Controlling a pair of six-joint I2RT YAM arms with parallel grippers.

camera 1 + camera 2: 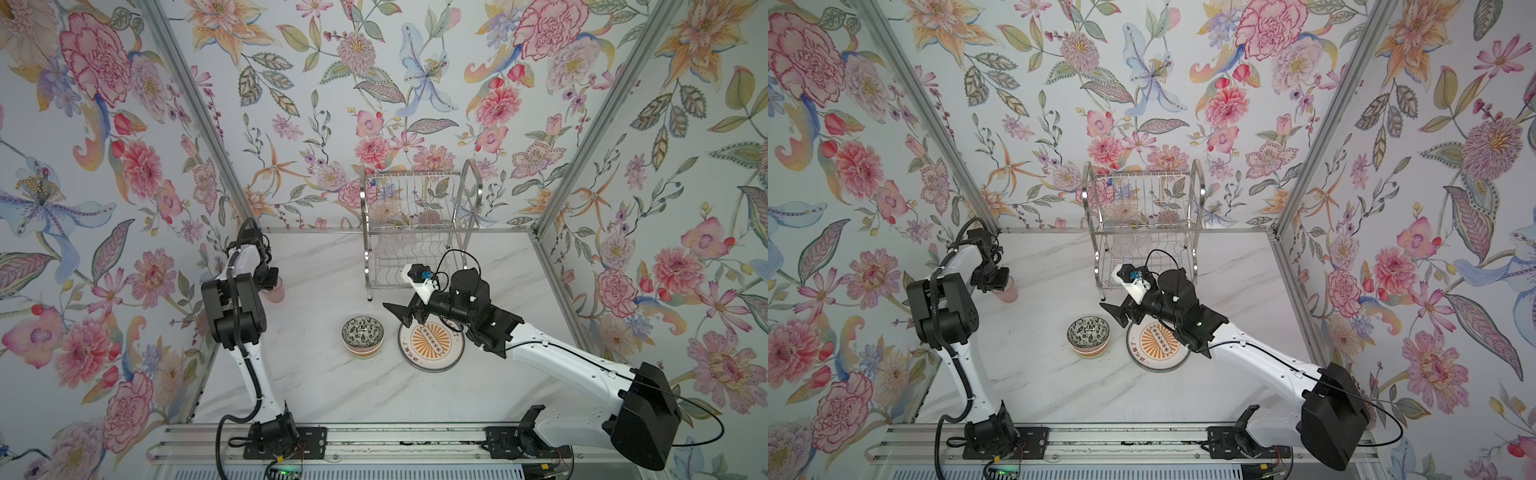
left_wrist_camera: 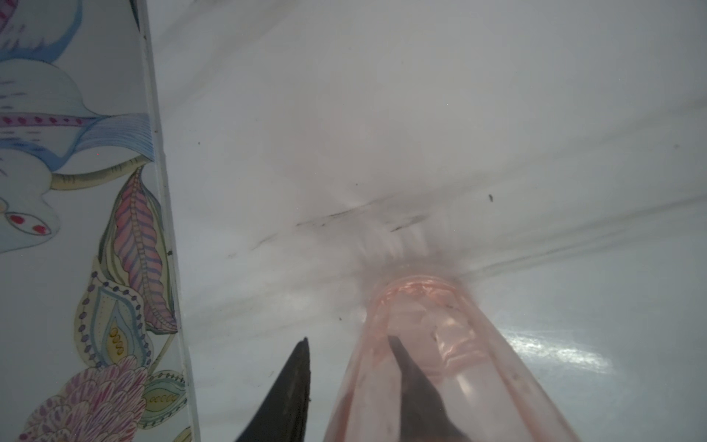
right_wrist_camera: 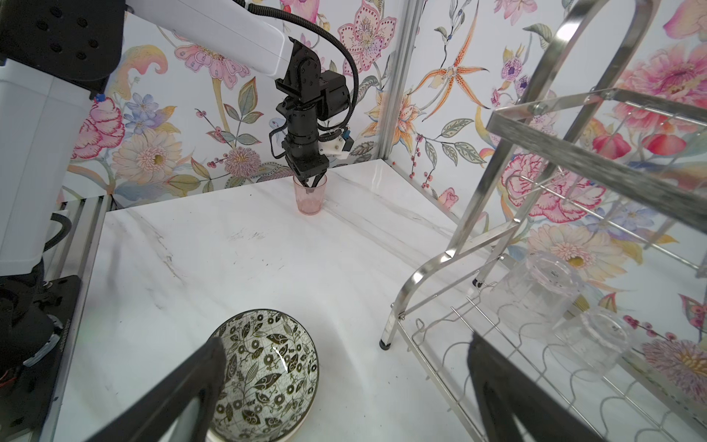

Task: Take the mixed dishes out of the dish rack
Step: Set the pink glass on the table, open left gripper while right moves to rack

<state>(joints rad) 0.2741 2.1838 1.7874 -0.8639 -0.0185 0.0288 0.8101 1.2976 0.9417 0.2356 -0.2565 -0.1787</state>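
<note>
Flowered wallpaper closes in a white marble counter [image 1: 316, 386] on three sides. A pink cup [image 3: 310, 195] stands upright on it, close to the left wall and well apart from the other dishes. The left pincer [image 2: 347, 338] points straight down over the cup's rim. One finger [image 2: 413, 382] is inside the cup and the other finger [image 2: 290, 382] is outside, with a sliver of counter showing between it and the cup wall. The pincer looks partly open and no longer pinching.

The step in hand appears to be letting go of the cup. To do it well, the jaws should part only enough to free the wall. The arm should then rise straight up, so the inner finger does not catch the rim and tip or drag the light cup.

Nearer the middle, a patterned bowl [image 1: 362, 334] and a sunburst plate [image 1: 432, 347] sit side by side on the counter. The right pincer [image 3: 344, 340] hovers above them, wide open and empty, facing the pink cup. The rack stands at the back of the counter. Its top shelf looks bare, and two clear cups [image 3: 535, 291] [image 3: 589, 340] rest upside down on the lower shelf. Unloading seems well along, with those cups left to fetch.
</note>
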